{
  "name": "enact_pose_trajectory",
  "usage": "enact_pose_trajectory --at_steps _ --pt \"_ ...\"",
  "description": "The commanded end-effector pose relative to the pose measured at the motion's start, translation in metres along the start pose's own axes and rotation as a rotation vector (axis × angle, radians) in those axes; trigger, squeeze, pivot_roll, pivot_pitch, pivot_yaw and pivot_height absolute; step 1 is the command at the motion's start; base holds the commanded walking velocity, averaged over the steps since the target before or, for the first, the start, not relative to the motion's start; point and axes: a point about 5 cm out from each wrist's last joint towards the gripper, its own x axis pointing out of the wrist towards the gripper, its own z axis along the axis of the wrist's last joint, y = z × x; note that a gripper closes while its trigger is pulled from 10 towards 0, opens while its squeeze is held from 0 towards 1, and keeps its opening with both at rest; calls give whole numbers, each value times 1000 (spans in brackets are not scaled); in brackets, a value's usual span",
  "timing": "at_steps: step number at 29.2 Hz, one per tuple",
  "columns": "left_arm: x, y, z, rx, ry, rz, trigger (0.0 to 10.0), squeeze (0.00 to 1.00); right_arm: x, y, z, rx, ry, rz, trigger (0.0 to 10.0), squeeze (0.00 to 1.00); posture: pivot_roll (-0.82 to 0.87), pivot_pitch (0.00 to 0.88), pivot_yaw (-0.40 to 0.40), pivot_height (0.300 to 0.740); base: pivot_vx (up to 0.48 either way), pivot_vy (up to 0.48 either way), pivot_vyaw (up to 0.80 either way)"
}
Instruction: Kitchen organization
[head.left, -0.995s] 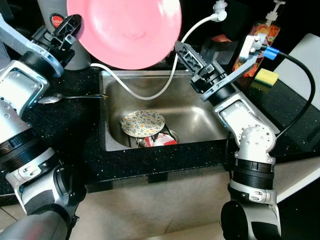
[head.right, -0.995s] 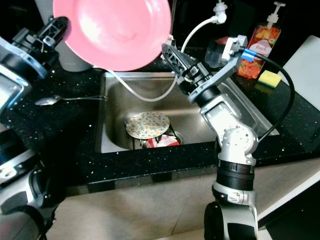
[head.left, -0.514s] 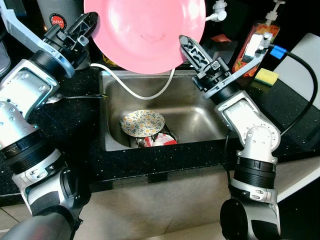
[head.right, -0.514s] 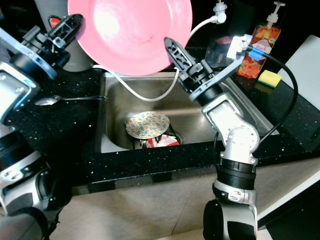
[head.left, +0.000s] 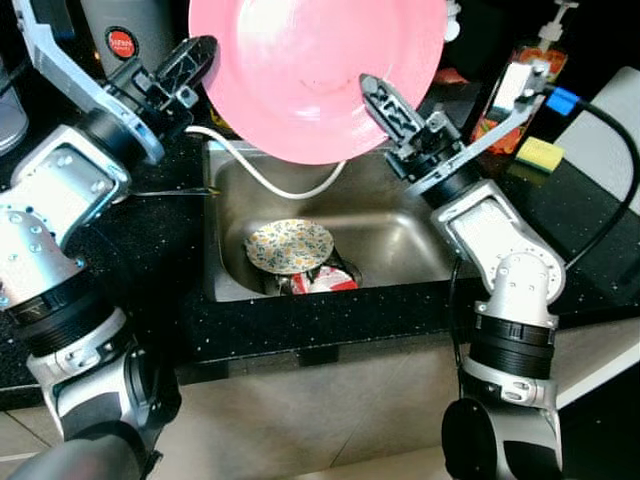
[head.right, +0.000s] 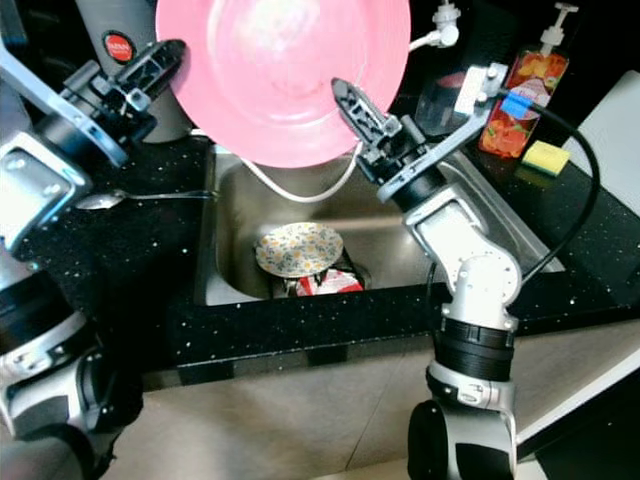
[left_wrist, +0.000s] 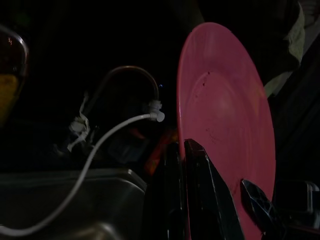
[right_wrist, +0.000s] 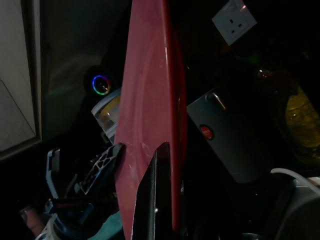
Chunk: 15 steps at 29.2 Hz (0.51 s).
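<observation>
Pink plate (head.left: 310, 70) held upright above the sink (head.left: 400, 235). Left hand (head.left: 190, 62) and right hand (head.left: 385, 100) each clamped on opposite rim edges. Patterned plate (head.left: 289, 246) lies in the basin.

We are holding a large round pink plate (head.left: 315, 70) up in the air over the back edge of the sink (head.left: 400, 235), tilted nearly upright with its hollow face turned toward us. Our left end effector (head.left: 190, 62) is pinching its left rim and our right end effector (head.left: 385, 100) is clamping its lower right rim. Down in the sink basin, a small floral-patterned plate (head.left: 289, 246) is lying flat near the drain, resting on other items.
</observation>
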Motion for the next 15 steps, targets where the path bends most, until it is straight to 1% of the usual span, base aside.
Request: enact_pose_trajectory --at_steps 1,4,5,6,7,11,12,13,14,15 --pt "3 -7 -5 47 46 -30 10000 0 1 3 0 -21 14 6 0 0 115 0 -68 740 0 0 0" --pt "3 -8 -5 73 46 -22 10000 0 0 3 0 -23 14 4 0 0 116 0 -67 740 0 0 0" --pt "3 -8 -5 88 47 -14 10000 0 0 2 -1 -28 17 -4 1098 0 116 0 -67 740 0 0 0" --pt "3 -8 -5 97 47 -10 10000 0 0 2 -1 -32 19 -10 1098 0 116 0 -67 740 0 0 0" --pt "3 -7 -6 102 45 -1 10000 1000 0 1 -1 -37 23 -17 10000 0 116 0 -67 740 0 0 0" --pt "3 -8 -7 109 44 1 10000 1000 0 0 -2 -45 30 -29 10000 0 116 0 -67 740 0 0 0" --pt "4 -9 -7 91 36 -16 10000 1000 0 -1 -2 -47 31 -36 10000 0 116 0 -67 740 0 0 0" --pt "4 -10 -7 67 25 -33 10000 647 0 -2 -2 -49 30 -44 10000 0 116 0 -67 740 0 0 0" --pt "2 -9 -4 18 3 -42 10000 0 0 -3 -2 -53 27 -56 10000 0 113 0 -66 740 0 0 0" --pt "1 -9 -1 -15 -12 -47 10000 0 0 -4 -1 -55 24 -64 10000 0 113 0 -66 740 0 0 0"
